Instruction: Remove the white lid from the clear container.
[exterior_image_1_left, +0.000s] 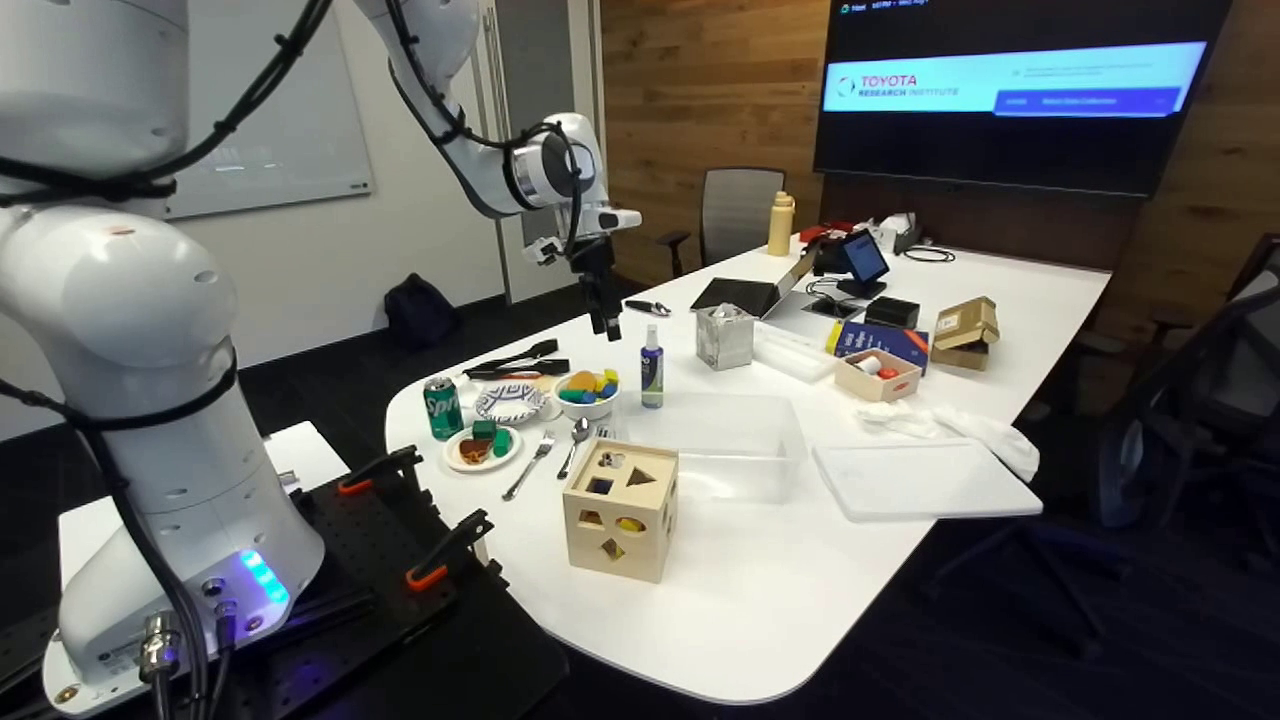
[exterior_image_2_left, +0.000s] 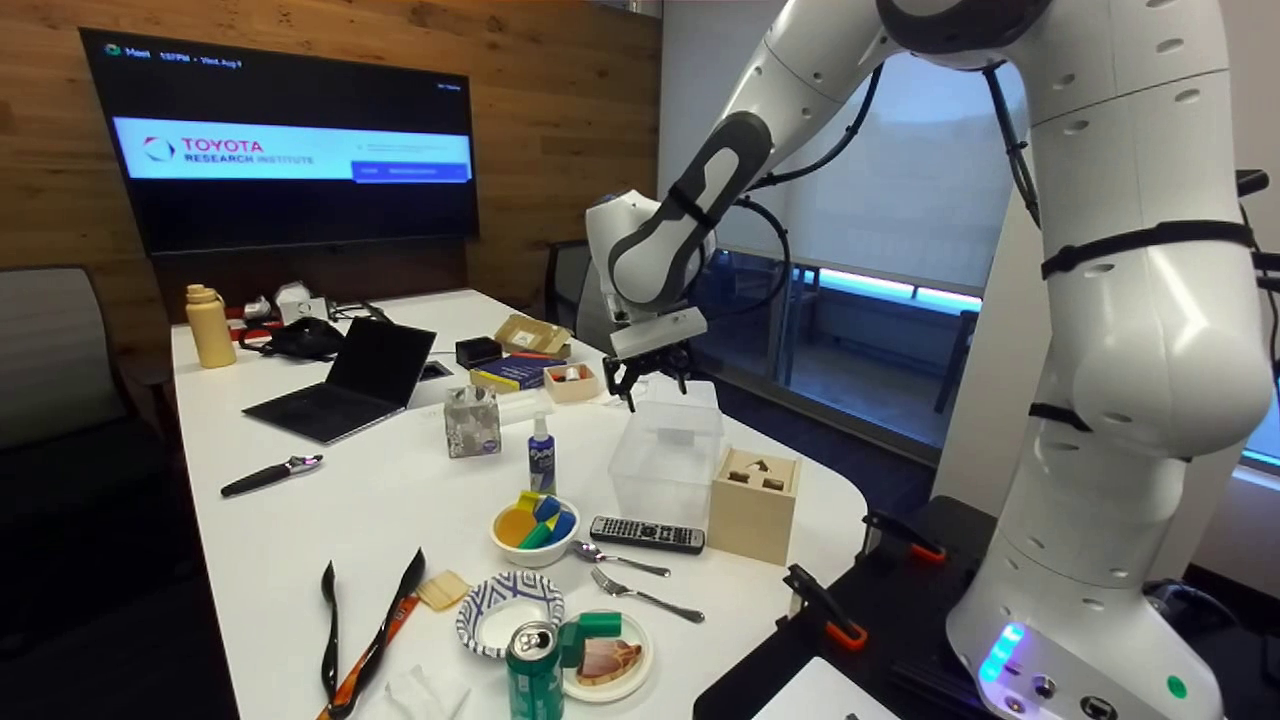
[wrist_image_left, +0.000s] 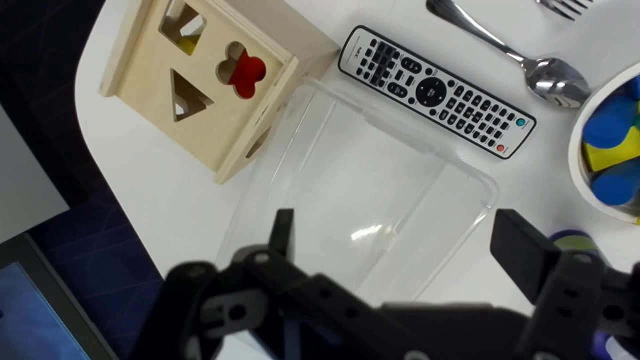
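While the gripper (wrist_image_left: 401, 241) hangs above the table (exterior_image_1_left: 740, 620), its jaws stand wide apart in the released state; the clear container (wrist_image_left: 370, 180), uncovered, rests on the table just beside the wooden cube (wrist_image_left: 200, 70); in an exterior view, the white lid (exterior_image_1_left: 925, 480) lies flat beside the container, separate from it, one corner projecting past the table edge.

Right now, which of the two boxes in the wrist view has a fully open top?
The clear container: the white lid lies beside it. The wooden cube instead has a pierced wooden top.
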